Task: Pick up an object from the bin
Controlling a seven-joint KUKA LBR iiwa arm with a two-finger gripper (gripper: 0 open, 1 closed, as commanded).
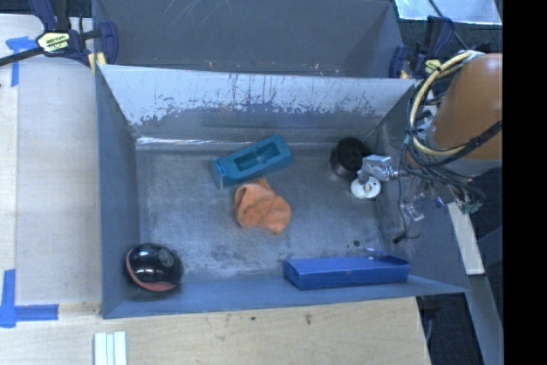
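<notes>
In the camera view the grey metal bin (120,184) holds a few scattered things, and the arm comes in from the right, its orange cover (472,107) and looped cables (427,111) above the bin's right wall. The gripper (398,222) hangs low against the right side of the bin floor; whether the claw is released or clenched I cannot tell, and nothing can be seen grasped in it. Nearest to it, just to its left, lies a small white round piece (366,187), touching or almost touching a black round object (347,156) behind it. A long blue flat bar (346,273) lies along the front wall, just below the gripper. Further left, mid-floor, a teal rectangular block (252,160) sits beside an orange crumpled cloth (261,207). A dark rounded thing with a reddish base (154,267) rests in the front left corner.
</notes>
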